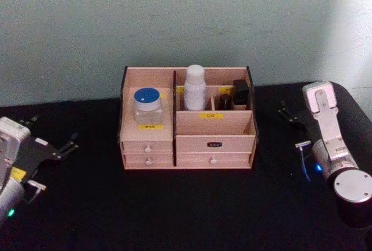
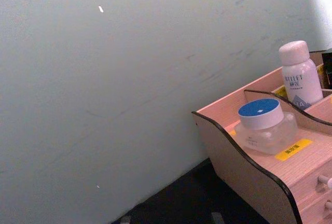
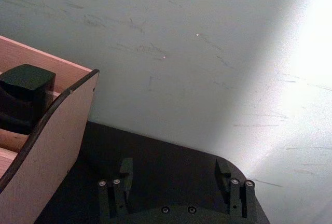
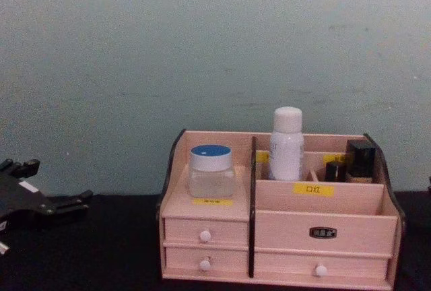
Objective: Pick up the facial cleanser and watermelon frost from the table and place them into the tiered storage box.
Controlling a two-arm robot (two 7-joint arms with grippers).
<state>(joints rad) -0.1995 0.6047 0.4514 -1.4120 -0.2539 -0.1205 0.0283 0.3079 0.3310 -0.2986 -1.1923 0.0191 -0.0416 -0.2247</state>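
We see a black table (image 1: 186,210) set against a pale green wall (image 1: 174,18), and at its middle the tiered storage box (image 1: 187,140) — pale pink wood with dark edges, yellow labels and three white-knobbed drawers facing us. On the box's left step, above two of the drawers, stands a clear jar with a blue lid (image 1: 147,106). Behind the central divider a white bottle with a white cap (image 1: 195,87) stands upright in a rear compartment. To its right, in the back corner, sit a black boxy container (image 1: 240,93) and a smaller dark item (image 1: 224,100) just beside it.

The left gripper (image 1: 72,143) rests low over the table, well apart from the box on its left, fingers spread and empty. The right gripper (image 3: 174,169) hangs on the box's right side, near the table's far edge — its two fingers stand parted with nothing between them.
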